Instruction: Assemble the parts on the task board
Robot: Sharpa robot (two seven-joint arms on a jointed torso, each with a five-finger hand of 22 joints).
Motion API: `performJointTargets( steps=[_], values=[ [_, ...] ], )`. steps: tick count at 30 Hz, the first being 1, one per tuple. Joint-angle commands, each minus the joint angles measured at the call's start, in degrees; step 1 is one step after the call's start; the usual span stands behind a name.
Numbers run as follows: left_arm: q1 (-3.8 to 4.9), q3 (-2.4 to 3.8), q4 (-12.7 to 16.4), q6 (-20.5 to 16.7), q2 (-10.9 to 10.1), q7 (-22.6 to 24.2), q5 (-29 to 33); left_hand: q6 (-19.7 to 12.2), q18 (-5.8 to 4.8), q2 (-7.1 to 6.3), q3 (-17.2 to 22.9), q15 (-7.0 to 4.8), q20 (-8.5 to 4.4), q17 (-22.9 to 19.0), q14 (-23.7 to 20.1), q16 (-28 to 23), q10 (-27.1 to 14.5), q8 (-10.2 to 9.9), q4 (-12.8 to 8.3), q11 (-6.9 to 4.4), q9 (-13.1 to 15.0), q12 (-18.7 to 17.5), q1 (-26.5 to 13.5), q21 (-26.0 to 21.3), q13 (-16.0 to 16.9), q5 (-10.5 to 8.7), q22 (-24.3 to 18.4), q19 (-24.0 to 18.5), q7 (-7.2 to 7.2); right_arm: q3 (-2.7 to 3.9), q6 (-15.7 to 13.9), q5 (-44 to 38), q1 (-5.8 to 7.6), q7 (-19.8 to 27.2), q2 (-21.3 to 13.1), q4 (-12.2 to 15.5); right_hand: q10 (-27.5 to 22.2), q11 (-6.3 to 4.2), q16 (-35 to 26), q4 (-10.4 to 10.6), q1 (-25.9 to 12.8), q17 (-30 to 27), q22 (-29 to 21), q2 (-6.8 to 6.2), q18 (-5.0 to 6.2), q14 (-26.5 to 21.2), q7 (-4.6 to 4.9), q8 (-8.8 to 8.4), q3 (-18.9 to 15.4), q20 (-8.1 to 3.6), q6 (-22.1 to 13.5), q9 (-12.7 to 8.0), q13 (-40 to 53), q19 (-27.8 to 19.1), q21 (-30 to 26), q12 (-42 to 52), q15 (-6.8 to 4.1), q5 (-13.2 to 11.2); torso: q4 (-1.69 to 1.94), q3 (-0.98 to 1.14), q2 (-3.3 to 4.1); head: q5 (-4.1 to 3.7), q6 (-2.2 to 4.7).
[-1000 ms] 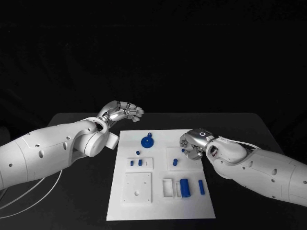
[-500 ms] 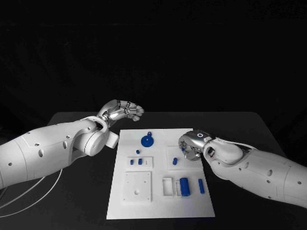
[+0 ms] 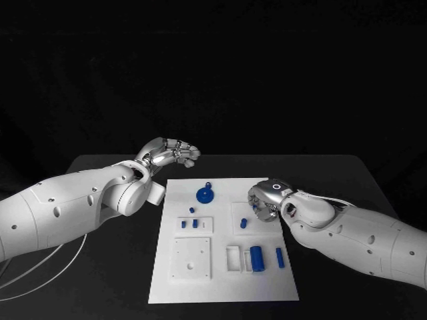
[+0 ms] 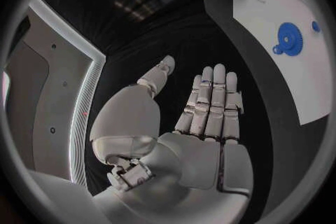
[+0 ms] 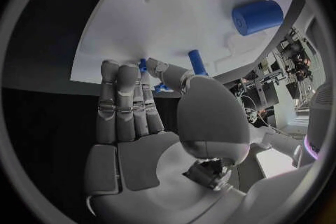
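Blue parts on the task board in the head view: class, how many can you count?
About 9, incl. gear at the far end, two pegs mid-left, one by the right hand, big cylinder and bar nearest. The hand may hide others.

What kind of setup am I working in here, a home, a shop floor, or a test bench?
Most likely a lab test bench. A white task board with small blue parts such as a gear lies on a black table against a dark backdrop, and the right wrist view shows cluttered equipment beyond the table.

Task board (image 3: 223, 267) white; parts blue, incl. gear (image 3: 205, 196) and cylinder (image 3: 257, 259). Table (image 3: 339, 180) black. Hands silver: left hand (image 3: 171, 155), right hand (image 3: 263, 201).
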Motion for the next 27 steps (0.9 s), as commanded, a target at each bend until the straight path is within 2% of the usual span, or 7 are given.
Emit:
performJointTargets(
  steps=[1,7,9,20,27],
  values=[
    [0.05,0.04,0.16,0.28,0.05,0.66,0.61,-0.49,0.54,-0.12,-0.24,0.09,0.11,0.12,0.42,-0.31,-0.24,-0.23,-0.01,0.39,-0.06,-0.37,0.40,-0.35,-0.10,0.16,0.08,0.47,-0.08,-0.62,3.61,-1.82,-0.72,-0.92,0.26,-0.16,0.68,-0.03,0.60,-0.29,0.12,0.32,1.47,0.78,1.56,-0.19,-0.17,0.30,0.36,-0.35,0.55,0.08,-0.05,-0.03,0.73,-0.43,-0.47,-0.17,-0.04,0.00,-0.01,0.01,-0.04],
    [0.05,0.04,-0.08,0.57,0.04,0.57,0.66,-0.52,0.54,-0.13,-0.21,0.08,0.10,0.19,0.45,-0.35,-0.32,-0.22,-0.01,0.45,-0.06,-0.50,0.47,-0.39,-0.15,0.16,0.10,0.50,-0.07,-0.67,3.54,-2.44,-0.75,-1.38,0.37,0.02,2.81,-0.83,2.70,-1.25,0.63,2.00,1.53,1.47,1.56,0.43,-0.88,1.07,1.00,-1.13,2.20,0.77,0.86,0.76,3.54,-0.16,-1.26,-0.15,-0.02,0.03,-0.01,0.04,-0.08],
    [0.05,0.04,-0.22,1.04,0.04,0.63,1.07,-0.56,0.54,-0.15,-0.23,0.08,0.10,0.23,0.47,-0.36,-0.35,-0.23,0.01,0.48,-0.07,-0.55,0.44,-0.40,-0.17,0.16,0.11,0.52,-0.05,-0.67,3.22,-2.33,-0.75,-1.24,0.28,0.11,3.34,-1.04,3.30,-1.34,0.77,2.51,1.51,1.35,1.56,0.42,-1.05,1.23,1.41,-1.29,2.58,1.02,1.21,0.95,4.44,-0.12,-1.45,-0.17,-0.02,0.01,-0.01,0.02,-0.09],
    [0.05,0.04,-0.51,0.50,-0.06,0.92,1.81,-0.94,0.55,-0.16,-0.22,0.07,0.08,0.47,0.51,-0.55,-0.66,-0.35,0.06,0.68,-0.15,-1.00,0.47,-0.55,-0.33,0.17,0.19,0.64,0.07,-0.66,1.40,-2.41,-0.76,-1.03,-0.06,0.44,4.91,-1.56,5.31,-1.37,0.59,4.38,1.43,1.18,1.56,0.38,-1.58,1.52,2.32,-1.62,3.83,1.97,2.74,1.04,7.60,-0.33,-1.96,0.00,0.01,0.04,0.02,0.23,-0.24],
    [0.05,0.04,-0.71,0.47,-0.07,1.01,1.82,-1.01,0.55,-0.17,-0.21,0.07,0.08,0.54,0.52,-0.61,-0.74,-0.36,0.07,0.73,-0.16,-1.11,0.49,-0.59,-0.37,0.17,0.21,0.67,0.10,-0.63,-0.82,-3.20,-0.76,-1.68,-0.29,0.54,5.15,-1.64,5.65,-1.32,0.63,4.78,1.38,1.13,1.56,0.29,-1.68,1.51,2.66,-1.66,4.04,2.20,3.12,0.97,8.21,-0.47,-2.05,-0.03,-0.09,0.05,-0.01,0.30,-0.12]
  ],
)
